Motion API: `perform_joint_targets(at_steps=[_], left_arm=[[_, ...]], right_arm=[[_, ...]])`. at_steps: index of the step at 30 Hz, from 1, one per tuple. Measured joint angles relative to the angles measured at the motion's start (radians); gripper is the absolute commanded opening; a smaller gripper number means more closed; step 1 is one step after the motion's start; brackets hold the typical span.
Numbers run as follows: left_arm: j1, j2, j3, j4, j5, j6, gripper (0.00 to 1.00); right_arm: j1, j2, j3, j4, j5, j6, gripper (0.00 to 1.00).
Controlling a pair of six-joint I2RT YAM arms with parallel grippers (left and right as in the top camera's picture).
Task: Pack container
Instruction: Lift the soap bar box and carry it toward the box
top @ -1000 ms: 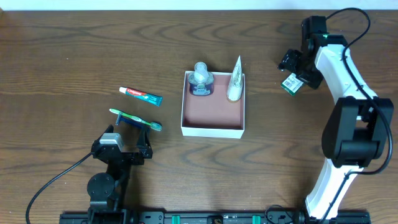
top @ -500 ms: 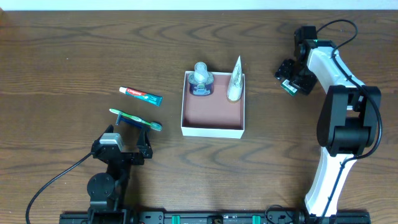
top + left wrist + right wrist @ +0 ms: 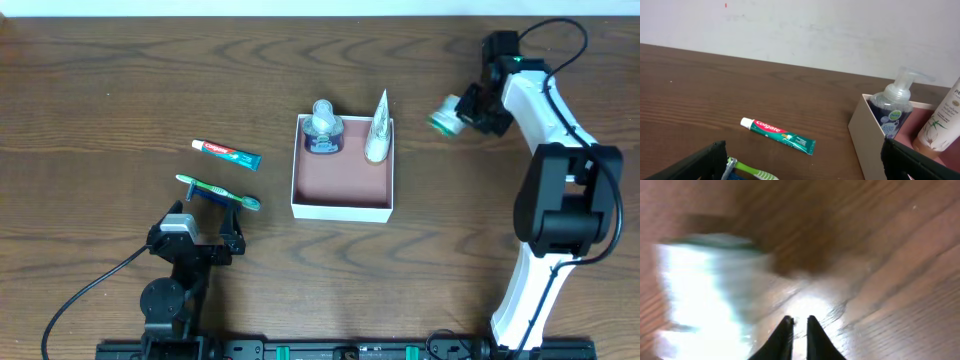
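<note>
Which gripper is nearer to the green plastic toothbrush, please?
Left. The left gripper sits close beside the toothbrush; the right gripper is far, beyond the white cardboard box.

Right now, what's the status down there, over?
Left gripper open, by the toothbrush. Right gripper shut, gripping nothing; green-white item blurred beside it. Container holds pump bottle and white bottle; top unobstructed.

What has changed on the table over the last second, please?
The right hand shut its fingers, and the small green-and-white item by them shifted toward the container, blurred, apparently not gripped. The left hand, toothpaste, toothbrush, pump bottle and white bottle stayed put.
</note>
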Motion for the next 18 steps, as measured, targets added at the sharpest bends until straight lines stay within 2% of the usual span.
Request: perform_joint_targets(at_steps=[4, 7, 12, 14, 18], left_arm=[[0.0, 0.0, 0.0, 0.0, 0.0, 0.0, 0.98], [0.0, 0.0, 0.0, 0.0, 0.0, 0.0, 0.98], [0.0, 0.0, 0.0, 0.0, 0.0, 0.0, 0.98], [0.0, 0.0, 0.0, 0.0, 0.0, 0.0, 0.98], [0.0, 0.0, 0.0, 0.0, 0.0, 0.0, 0.98]], right_arm=[[-0.002, 0.038, -0.018, -0.018, -0.006, -0.024, 0.11], [-0.002, 0.047, -0.025, -0.022, -0.008, -0.035, 0.22], [-0.002, 0.047, -0.025, -0.002, -0.029, -0.081, 0.3], [-0.001, 0.047, -0.026, 0.036, -0.067, -0.135, 0.4], [0.013, 0.047, -0.026, 0.117, -0.156, -0.265, 0.7]])
